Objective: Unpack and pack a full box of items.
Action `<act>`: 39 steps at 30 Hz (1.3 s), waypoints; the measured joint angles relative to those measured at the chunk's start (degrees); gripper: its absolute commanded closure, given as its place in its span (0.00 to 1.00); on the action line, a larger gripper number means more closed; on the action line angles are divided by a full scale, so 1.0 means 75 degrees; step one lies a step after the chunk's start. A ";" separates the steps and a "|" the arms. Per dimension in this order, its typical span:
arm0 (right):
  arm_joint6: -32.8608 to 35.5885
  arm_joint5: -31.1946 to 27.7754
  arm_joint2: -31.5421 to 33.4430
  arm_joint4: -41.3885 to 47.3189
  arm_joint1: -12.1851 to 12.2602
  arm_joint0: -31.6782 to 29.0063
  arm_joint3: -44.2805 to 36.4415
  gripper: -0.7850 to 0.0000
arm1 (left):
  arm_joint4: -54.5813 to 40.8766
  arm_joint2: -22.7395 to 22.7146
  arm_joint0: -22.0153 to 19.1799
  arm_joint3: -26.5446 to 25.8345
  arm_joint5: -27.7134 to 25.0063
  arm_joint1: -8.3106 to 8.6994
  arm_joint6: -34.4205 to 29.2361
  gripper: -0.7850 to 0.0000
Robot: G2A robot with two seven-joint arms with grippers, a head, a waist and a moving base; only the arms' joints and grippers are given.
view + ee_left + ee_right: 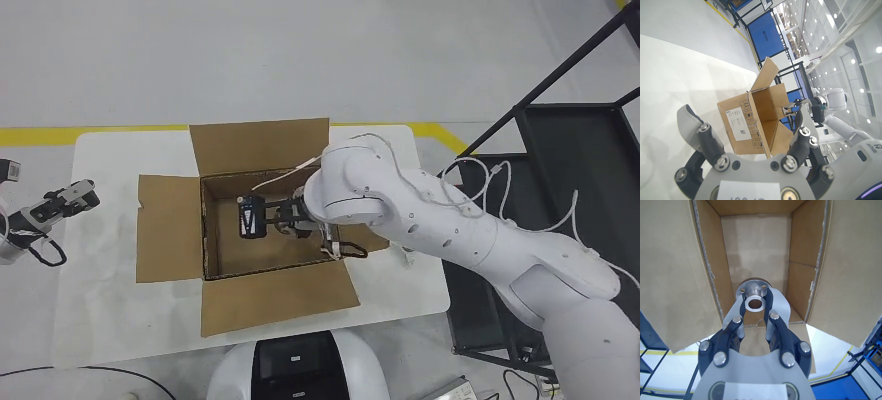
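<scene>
Matt brown corrugated cardboard box [677, 256], bright machined metal flange [753, 290], smooth white table [110, 250], possibly laminate.

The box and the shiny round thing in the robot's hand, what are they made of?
The box looks like brown corrugated cardboard: matte, with wavy ridges showing along its cut edges. The round flanged part in the right hand looks like bare metal, perhaps aluminium or steel: silvery, smooth, and it catches the light.

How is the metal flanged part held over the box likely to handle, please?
The metal flanged part looks solid, so it is probably stiff and heavy for its size. Its polished surface may slip in the right pincer. Being round, it could roll if laid sideways.
</scene>
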 measured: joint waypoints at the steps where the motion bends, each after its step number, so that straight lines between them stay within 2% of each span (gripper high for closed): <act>1: 0.0145 0.0146 -0.0090 0.0122 0.0166 0.0105 -0.0119 1.00 | 0.0000 0.0000 0.0000 0.0000 0.0000 0.0000 0.0000 0.00; 5: 0.0305 0.0305 -0.0335 0.0261 0.0496 0.0245 -0.0333 1.00 | 0.0000 0.0000 0.0000 0.0000 0.0000 0.0000 0.0000 0.00; 19: 0.0296 0.0297 -0.0327 0.0257 0.0486 0.0240 -0.0325 1.00 | 0.0001 0.0003 0.0005 -0.0008 0.0004 -0.0001 0.0004 0.00; 21: 0.0296 0.0297 -0.0327 0.0257 0.0486 0.0240 -0.0325 1.00 | 0.0028 0.0048 0.0099 -0.0170 0.0032 -0.0014 0.0026 0.00; 26: 0.0296 0.0297 -0.0327 0.0257 0.0485 0.0240 -0.0326 1.00 | -0.0901 0.0231 0.0485 -0.0815 0.0254 -0.0062 -0.0732 0.00; 32: 0.0296 0.0297 -0.0327 0.0257 0.0486 0.0240 -0.0325 1.00 | -0.0937 0.0572 0.0409 -0.1087 0.0719 -0.0104 -0.1173 0.00; 33: 0.0296 0.0297 -0.0327 0.0257 0.0486 0.0240 -0.0325 1.00 | -0.0926 0.0628 0.0357 -0.1074 0.0755 -0.0116 -0.1209 0.07; 34: 0.0296 0.0297 -0.0327 0.0257 0.0486 0.0240 -0.0325 1.00 | -0.0885 0.0701 0.0283 -0.1031 0.0794 -0.0130 -0.1249 0.22; 35: 0.0296 0.0297 -0.0327 0.0257 0.0486 0.0240 -0.0325 1.00 | -0.0824 0.0748 0.0220 -0.0976 0.0799 -0.0140 -0.1254 0.60; 36: 0.0296 0.0297 -0.0327 0.0257 0.0486 0.0240 -0.0325 1.00 | -0.0748 0.0792 0.0157 -0.0912 0.0781 -0.0152 -0.1236 0.72; 37: 0.0296 0.0297 -0.0327 0.0257 0.0486 0.0240 -0.0325 1.00 | -0.0636 0.0847 0.0077 -0.0840 0.0734 -0.0167 -0.1188 0.92; 38: 0.0296 0.0297 -0.0327 0.0257 0.0486 0.0240 -0.0325 1.00 | -0.0556 0.0887 0.0023 -0.0797 0.0698 -0.0178 -0.1152 1.00; 39: 0.0296 0.0297 -0.0327 0.0257 0.0486 0.0240 -0.0325 1.00 | -0.0491 0.0927 -0.0022 -0.0756 0.0680 -0.0188 -0.1133 1.00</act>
